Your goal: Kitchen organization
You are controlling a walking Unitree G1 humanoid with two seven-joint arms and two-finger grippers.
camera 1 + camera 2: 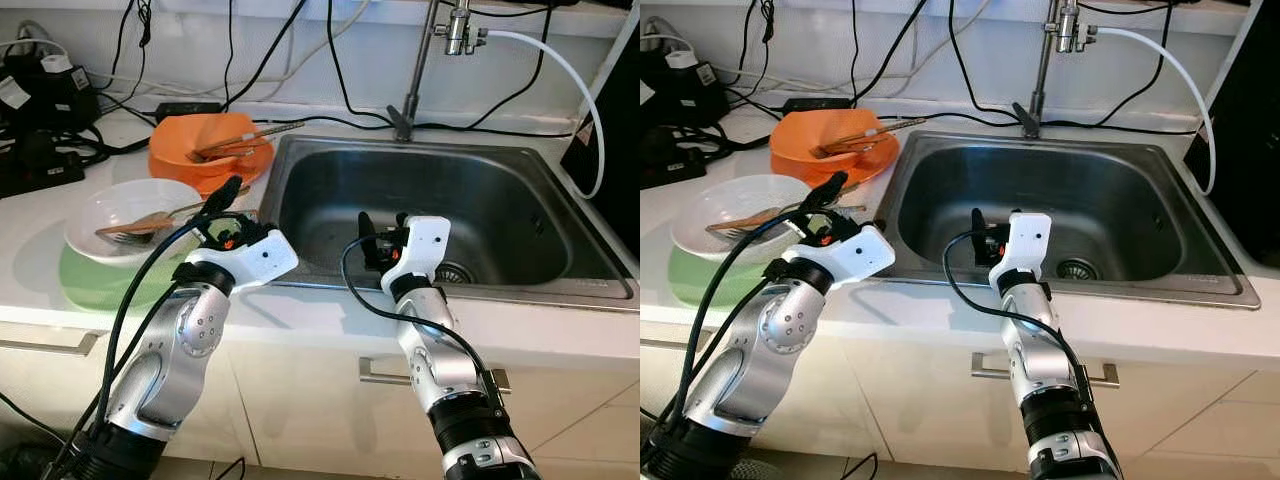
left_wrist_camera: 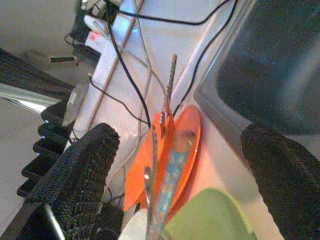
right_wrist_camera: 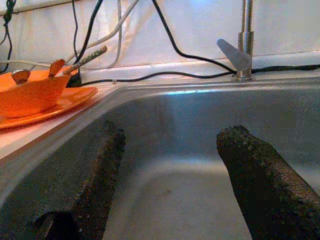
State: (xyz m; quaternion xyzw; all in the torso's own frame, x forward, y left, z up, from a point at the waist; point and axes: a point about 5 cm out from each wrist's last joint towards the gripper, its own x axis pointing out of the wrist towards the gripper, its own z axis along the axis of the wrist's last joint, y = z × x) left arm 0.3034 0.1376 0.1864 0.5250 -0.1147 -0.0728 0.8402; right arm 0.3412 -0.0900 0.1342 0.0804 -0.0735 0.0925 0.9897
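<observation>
The left gripper (image 1: 228, 200) hangs spread and empty over the white counter (image 1: 30, 225), just beside the white bowl (image 1: 130, 205), its two black fingers (image 2: 75, 175) well apart in the wrist view. The right gripper (image 1: 380, 240) reaches over the front rim of the steel sink (image 1: 500, 215), its fingers (image 3: 260, 180) likewise parted and holding nothing, pointed into the basin.

The white bowl rests on a green plate (image 1: 100, 280), with a fork (image 1: 140, 228) and other cutlery lying in it. Behind it, near the sink's back left corner, an orange bowl (image 1: 205, 140) sits on an orange plate (image 1: 215, 175); utensils (image 1: 250, 138) lie across that bowl, their handles reaching toward the sink. So there are two bowls and two plates, each bowl holding cutlery.

A tall faucet (image 1: 415, 70) rises behind the sink, with a white hose (image 1: 585, 110) curving off to the right. Several black cables (image 1: 340, 70) hang down the pale wall, and black electrical boxes (image 1: 40, 120) crowd the counter's far left. White cabinet fronts with metal handles (image 1: 375, 372) run below the counter.
</observation>
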